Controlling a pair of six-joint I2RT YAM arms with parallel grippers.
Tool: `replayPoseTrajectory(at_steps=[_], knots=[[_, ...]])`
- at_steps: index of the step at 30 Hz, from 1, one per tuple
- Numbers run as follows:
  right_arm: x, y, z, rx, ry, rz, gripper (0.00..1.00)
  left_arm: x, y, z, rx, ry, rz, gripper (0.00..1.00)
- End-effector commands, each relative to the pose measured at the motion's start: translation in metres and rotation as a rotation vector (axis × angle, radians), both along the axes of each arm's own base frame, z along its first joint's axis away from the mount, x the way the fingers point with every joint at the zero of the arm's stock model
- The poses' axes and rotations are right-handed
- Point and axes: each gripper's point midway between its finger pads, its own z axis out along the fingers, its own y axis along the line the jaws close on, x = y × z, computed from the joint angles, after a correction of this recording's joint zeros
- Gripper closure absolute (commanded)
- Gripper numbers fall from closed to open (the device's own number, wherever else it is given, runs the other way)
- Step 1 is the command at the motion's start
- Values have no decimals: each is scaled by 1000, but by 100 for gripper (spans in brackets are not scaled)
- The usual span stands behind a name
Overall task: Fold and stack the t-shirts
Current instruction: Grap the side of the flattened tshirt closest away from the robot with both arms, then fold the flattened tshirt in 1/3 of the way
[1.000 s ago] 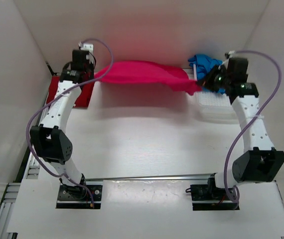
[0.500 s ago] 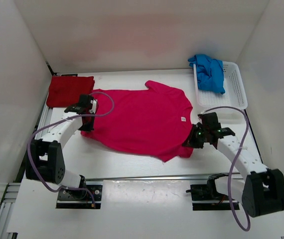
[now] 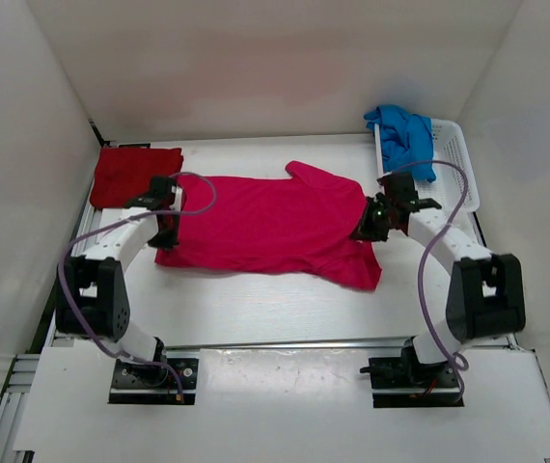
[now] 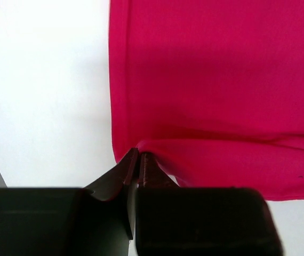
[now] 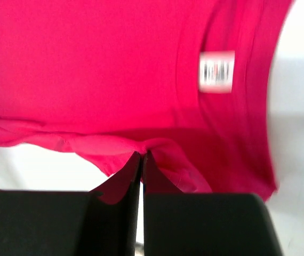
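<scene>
**Pink shirt held at both ends for folding.** The pink shirt (image 3: 265, 227) is spread across the middle of the counter (image 3: 256, 309). Its length runs from left to right, and one sleeve (image 3: 304, 174) points toward the back wall.

- **Left jaws:** these are clenched on a pinch of fabric at the hem corner of the shirt (image 4: 221, 80), as the left wrist view shows.
- **Right jaws:** these are clenched on a small fold of fabric at the shoulder end (image 5: 88, 64), near the collar and its white label (image 5: 217, 71).

Both ends are gripped at once, presumably so that the cloth is held taut between the two arms and a straight crease can be laid. The near edge appears to be doubled over onto the body, which suggests that a lengthwise fold is the step in hand.

The dark red shirt (image 3: 138, 176) lies folded at the far left of the counter, probably as the base of the stack. The blue shirt (image 3: 405, 140) is heaped, unfolded, in the white basket (image 3: 453, 169) at the far right, and its folding is judged not yet begun.
</scene>
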Motion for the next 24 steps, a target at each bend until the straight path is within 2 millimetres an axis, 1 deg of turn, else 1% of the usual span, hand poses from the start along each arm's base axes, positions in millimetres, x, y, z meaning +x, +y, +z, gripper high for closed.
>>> replayPoseTrajectory(at_steps=[1, 2, 3, 4, 5, 6, 7, 8, 9, 10, 11, 12, 13, 14, 15, 16, 17, 18, 20, 21, 22, 23, 24], knots=[[28, -7, -3, -40, -18, 20, 100, 42, -5, 17, -22, -84, 1, 85], [39, -5, 2, -37, -35, 20, 100, 54, -3, 16, -21, -82, 10, 85], [40, -5, -7, -48, -4, 29, 100, 60, -2, 15, -13, -81, 14, 85], [40, -6, -9, -54, 7, 37, 100, 65, -2, 15, -13, -81, 14, 85], [46, -7, -8, -65, -2, 30, 100, 69, -3, 7, -11, -62, 14, 85], [44, -11, -12, -68, 18, 22, 100, 76, -3, 10, -12, -72, 14, 85], [45, -13, -16, -83, 25, 15, 100, 78, -2, 8, -2, -69, 19, 85], [48, -14, -13, -89, 15, 10, 100, 81, 3, 4, 8, -59, 31, 85], [50, -19, -13, -89, 16, -3, 100, 81, 3, 0, 9, -48, 31, 85], [51, -24, -13, -89, 16, -16, 100, 84, 5, 4, 16, -61, 35, 85], [53, -29, -13, -89, 17, -30, 100, 83, 9, -1, 18, -46, 45, 85], [53, -29, -13, -89, 17, -30, 100, 85, 13, -3, 19, -41, 56, 85], [52, -35, -15, -102, 23, -39, 100, 89, 13, 0, 18, -53, 56, 83], [52, -36, -15, -102, 23, -39, 100, 88, 13, -5, 19, -38, 56, 81], [56, -36, -11, -105, 9, -32, 100, 92, 16, -6, 19, -40, 65, 81], [54, -36, -13, -112, 23, -22, 100, 96, 16, -1, 18, -55, 66, 81], [55, -36, -16, -114, 38, -21, 100, 96, 17, -6, 27, -42, 69, 80], [61, -35, -14, -112, 28, -22, 100, 102, 21, -3, 27, -54, 78, 80], [61, -36, -18, -119, 45, -13, 100, 106, 22, -4, 35, -53, 82, 79], [65, -39, -20, -119, 47, -22, 100, 105, 26, -10, 37, -38, 91, 79], [66, -39, -21, -120, 57, -21, 100, 108, 26, -7, 36, -48, 91, 78], [66, -40, -22, -128, 57, -26, 100, 107, 28, -12, 47, -35, 95, 77], [69, -40, -22, -128, 57, -26, 100, 107, 29, -12, 55, -36, 98, 75]])
